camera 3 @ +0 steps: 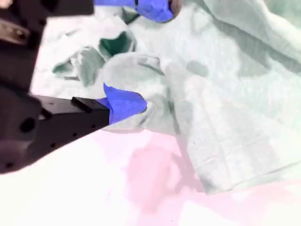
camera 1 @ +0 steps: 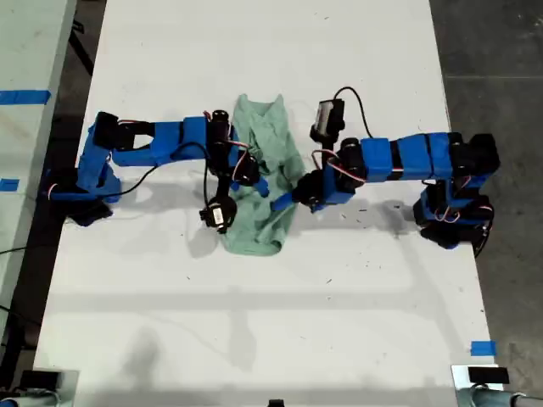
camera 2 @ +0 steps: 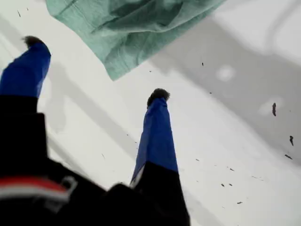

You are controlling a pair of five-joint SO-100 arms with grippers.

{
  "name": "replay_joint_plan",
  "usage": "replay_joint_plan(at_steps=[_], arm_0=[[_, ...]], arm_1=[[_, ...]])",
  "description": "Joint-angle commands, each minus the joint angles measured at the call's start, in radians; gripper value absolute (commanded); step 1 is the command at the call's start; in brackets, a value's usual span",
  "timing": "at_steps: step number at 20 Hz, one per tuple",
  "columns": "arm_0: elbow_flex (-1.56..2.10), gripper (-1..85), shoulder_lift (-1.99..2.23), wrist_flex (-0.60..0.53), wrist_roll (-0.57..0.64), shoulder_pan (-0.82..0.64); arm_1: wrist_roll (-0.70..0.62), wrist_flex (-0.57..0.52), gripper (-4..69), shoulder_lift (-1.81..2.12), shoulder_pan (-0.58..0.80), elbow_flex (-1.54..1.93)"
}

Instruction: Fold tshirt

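No lettering, label, brand, number or sign can be read in any of the three views. The servo housings on both arms are too small and blurred in the exterior view to show any print. The blue tape pieces beside the table are plain.
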Motion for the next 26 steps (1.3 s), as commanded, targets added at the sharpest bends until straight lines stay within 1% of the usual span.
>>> replay_joint_plan(at_steps=[1, 5, 8, 10, 15, 16, 19, 21, 22, 23, 26], arm_0=[[0.002, 21.6, 0.221, 0.092, -0.002, 0.034], [0.043, 19.6, 0.339, 0.224, -0.071, 0.089], [0.081, 23.0, 0.344, 0.29, -0.155, 0.149], [0.153, 25.6, 0.37, 0.296, -0.225, 0.199], [0.328, 26.8, 0.494, 0.253, -0.377, 0.302], [0.407, 27.0, 0.545, 0.213, -0.403, 0.311], [0.699, 25.5, 0.741, 0.041, -0.434, 0.318], [0.749, 25.5, 0.759, 0.029, -0.428, 0.302], [0.767, 25.9, 0.744, 0.009, -0.407, 0.285], [0.802, 25.9, 0.73, -0.061, -0.353, 0.262], [0.946, 25.6, 0.68, -0.324, -0.213, 0.175]], arm_1=[[-0.002, -0.017, 36.9, 0.089, -0.011, -0.005], [0.005, -0.005, 36.7, 0.118, -0.02, -0.006], [0.026, 0.018, 36.5, 0.14, -0.051, -0.017], [0.057, 0.049, 36.5, 0.143, -0.084, -0.026], [0.149, 0.1, 36.7, 0.155, -0.201, -0.028], [0.169, 0.12, 36.9, 0.169, -0.221, -0.028], [0.21, 0.156, 36.9, 0.222, -0.256, -0.005], [0.213, 0.156, 36.8, 0.235, -0.256, 0.008], [0.202, 0.144, 36.8, 0.233, -0.247, 0.009], [0.186, 0.124, 36.7, 0.23, -0.235, 0.012], [0.13, 0.066, 36.6, 0.215, -0.196, 0.012]])
